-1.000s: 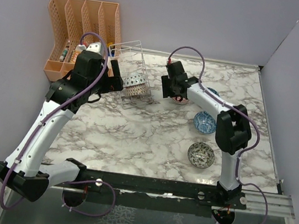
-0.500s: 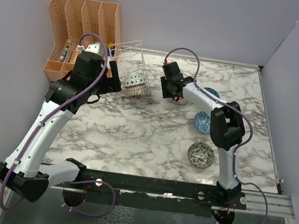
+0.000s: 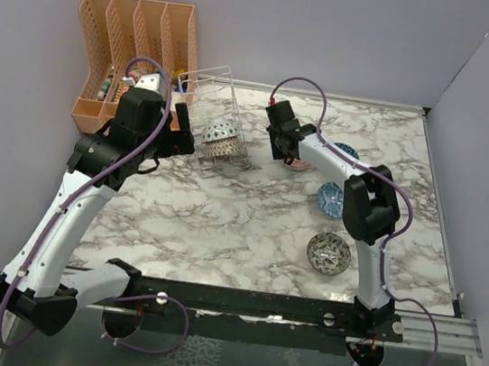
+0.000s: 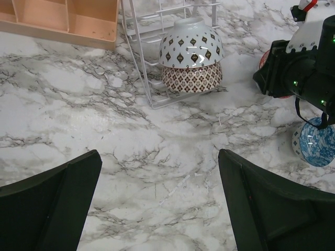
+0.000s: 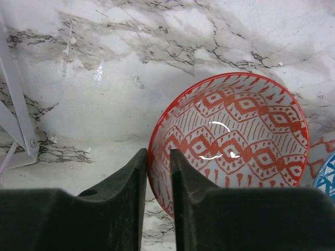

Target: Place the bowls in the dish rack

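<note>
My right gripper (image 5: 158, 167) is shut on the left rim of a reddish-pink patterned bowl (image 5: 241, 130), one finger inside and one outside; the bowl sits low over the marble. In the top view this gripper (image 3: 287, 155) and bowl (image 3: 299, 163) are just right of the wire dish rack (image 3: 204, 95). The rack holds two bowls, a dark-diamond one (image 4: 191, 48) above a brown-patterned one (image 4: 191, 78). My left gripper (image 4: 159, 183) is open and empty over bare marble in front of the rack. A blue bowl (image 3: 333, 200) and a dark grey-green bowl (image 3: 328, 252) lie on the right.
A peach slotted organiser (image 3: 136, 49) stands at the back left beside the rack. Another bowl (image 3: 348, 150) lies behind my right forearm. A rack wire (image 5: 15, 110) is close on the left in the right wrist view. Walls close in at the left, back and right.
My left arm has drawn back a little from the rack toward the left. My right wrist has shifted slightly at the reddish-pink bowl and its elbow has swung left.
</note>
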Robot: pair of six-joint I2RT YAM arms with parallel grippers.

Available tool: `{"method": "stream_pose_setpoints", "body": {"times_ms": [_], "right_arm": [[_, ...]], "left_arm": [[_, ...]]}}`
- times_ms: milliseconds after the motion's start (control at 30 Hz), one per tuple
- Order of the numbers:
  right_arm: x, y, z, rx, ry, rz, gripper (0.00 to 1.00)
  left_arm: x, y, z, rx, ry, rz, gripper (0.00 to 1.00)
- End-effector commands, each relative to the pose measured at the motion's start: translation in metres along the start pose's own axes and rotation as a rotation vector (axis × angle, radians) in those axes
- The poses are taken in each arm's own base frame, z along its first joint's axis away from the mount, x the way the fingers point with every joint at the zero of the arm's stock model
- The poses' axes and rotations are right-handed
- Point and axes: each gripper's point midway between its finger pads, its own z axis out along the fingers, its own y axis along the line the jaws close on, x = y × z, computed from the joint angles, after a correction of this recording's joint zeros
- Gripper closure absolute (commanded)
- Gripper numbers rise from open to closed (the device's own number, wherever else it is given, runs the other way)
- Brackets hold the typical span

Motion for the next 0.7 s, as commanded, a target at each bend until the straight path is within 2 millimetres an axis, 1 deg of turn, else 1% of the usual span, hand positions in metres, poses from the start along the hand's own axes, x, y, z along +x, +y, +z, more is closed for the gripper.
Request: {"method": "stream_pose_setpoints", "body": {"times_ms": [0,67,100,200,267,367,500,533,600,633,667], "right_arm": [[0.01,-0.004,0.007,0.029,0.024,-0.03,0.84],[0.009,-0.001,0.005,0.009,0.02,-0.029,0.96],[0.008,-0.001,0.004,0.001,0.015,-0.022,0.99],[-0.006,0.002,-0.009,-0.033,-0.028,0.012,0.99],[-0.024,0.005,-0.024,-0.07,-0.084,0.051,0.99],[-0.054,0.009,-0.053,-0.145,-0.178,0.136,0.99],[-0.088,0.017,-0.097,-0.274,-0.288,0.307,0.99],[-0.1,0.02,-0.11,-0.316,-0.334,0.357,0.99],[-0.114,0.024,-0.135,-0.393,-0.404,0.466,0.99],[-0.126,0.024,-0.155,-0.443,-0.456,0.524,0.99],[-0.134,0.026,-0.17,-0.495,-0.499,0.581,0.99]], "left_arm": [[-0.004,0.005,-0.015,-0.008,-0.03,0.009,0.03],[-0.006,0.007,-0.021,-0.012,-0.038,0.01,0.03],[-0.007,0.008,-0.023,-0.014,-0.041,0.013,0.03],[-0.009,0.009,-0.029,-0.011,-0.041,0.027,0.03],[-0.011,0.005,-0.033,0.002,-0.029,0.037,0.03],[-0.016,-0.001,-0.043,0.023,-0.004,0.053,0.03],[-0.024,-0.011,-0.056,0.067,0.015,0.066,0.03],[-0.024,-0.014,-0.059,0.079,0.021,0.068,0.03],[-0.026,-0.018,-0.065,0.102,0.029,0.068,0.03],[-0.028,-0.021,-0.068,0.114,0.028,0.067,0.03],[-0.03,-0.023,-0.072,0.126,0.024,0.069,0.03]]}}
